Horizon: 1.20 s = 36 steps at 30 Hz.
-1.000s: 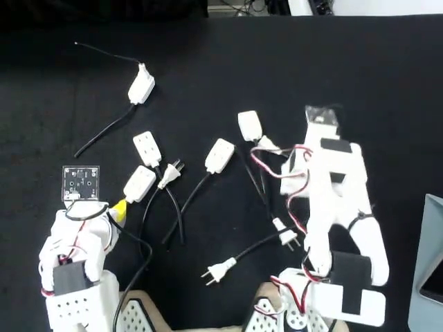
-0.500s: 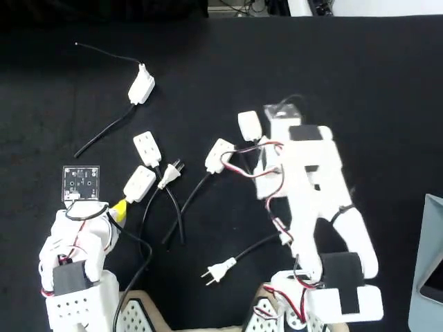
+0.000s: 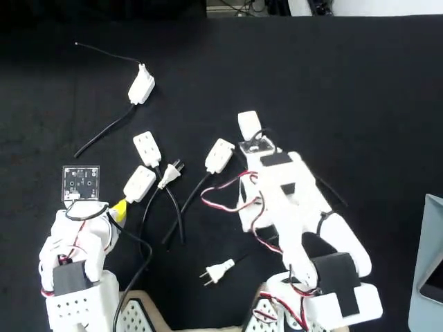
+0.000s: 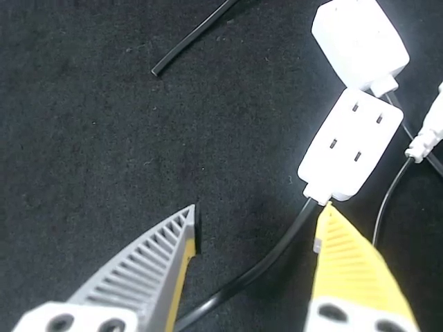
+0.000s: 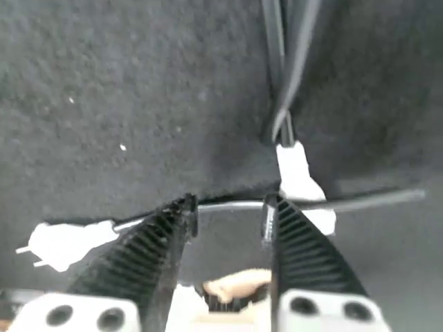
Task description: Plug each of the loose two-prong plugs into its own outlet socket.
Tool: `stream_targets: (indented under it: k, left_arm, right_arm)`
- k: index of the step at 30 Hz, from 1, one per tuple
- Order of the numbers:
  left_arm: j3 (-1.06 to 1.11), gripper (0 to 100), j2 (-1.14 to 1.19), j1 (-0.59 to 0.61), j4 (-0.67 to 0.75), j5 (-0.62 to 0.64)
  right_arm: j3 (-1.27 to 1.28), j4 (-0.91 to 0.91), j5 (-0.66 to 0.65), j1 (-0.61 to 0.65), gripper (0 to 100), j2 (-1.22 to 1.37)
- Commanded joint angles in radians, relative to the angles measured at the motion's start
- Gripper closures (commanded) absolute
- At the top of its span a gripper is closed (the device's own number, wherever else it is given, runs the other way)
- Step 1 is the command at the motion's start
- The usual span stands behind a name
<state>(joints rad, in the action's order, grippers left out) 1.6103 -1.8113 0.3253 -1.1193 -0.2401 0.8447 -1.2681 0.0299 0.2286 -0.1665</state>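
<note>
Several white outlet sockets lie on the black table: one far back (image 3: 141,88), two at the left (image 3: 147,147) (image 3: 139,183), and two in the middle (image 3: 220,155) (image 3: 249,124). One loose two-prong plug (image 3: 171,173) lies beside the left sockets, another (image 3: 218,271) near the front. My left gripper (image 4: 252,235) is open, its yellow finger (image 3: 119,210) just short of the nearest socket (image 4: 351,149), whose cable runs between the fingers. My right arm (image 3: 284,194) is bent over the table's middle. My right gripper (image 5: 228,211) is open above a thin cable, close to a white plug (image 5: 301,183); another plug (image 5: 66,242) lies farther off.
A small square board (image 3: 81,181) sits at the far end of the left arm. A grey box (image 3: 430,270) stands at the right edge. Black cables (image 3: 176,214) cross the middle of the table. The far right of the table is bare black cloth.
My right arm has swung left from the right side and folded over the middle, now covering the plug that lay near its base. The left arm has not moved.
</note>
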Motion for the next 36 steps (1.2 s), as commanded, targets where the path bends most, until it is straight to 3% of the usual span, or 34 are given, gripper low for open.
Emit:
stream_targets:
  k: [1, 21, 29, 32, 36]
  left_arm:
    - [-0.004, 72, -0.006, 0.007, 0.000, -0.006]
    - [-0.007, 72, -0.006, 0.007, -0.003, -0.006]
    - [-0.090, 72, -0.003, -0.004, -0.008, -0.008]
    - [-0.145, 72, -0.002, -0.038, -0.066, -0.069]
    - [-0.243, 72, -0.002, -0.150, -0.206, -0.120]
  right_arm:
    - [0.019, 0.055, 0.009, 0.009, 82.6, -0.005]
    - [-0.232, -0.232, -0.002, -0.018, 82.9, -0.027]
    - [-0.236, -0.241, -0.002, -0.026, 92.7, -0.300]
    - [-0.242, -0.269, -0.002, -0.087, 92.0, -0.400]
    - [-0.242, -0.272, -0.002, -0.216, 82.5, -0.466]
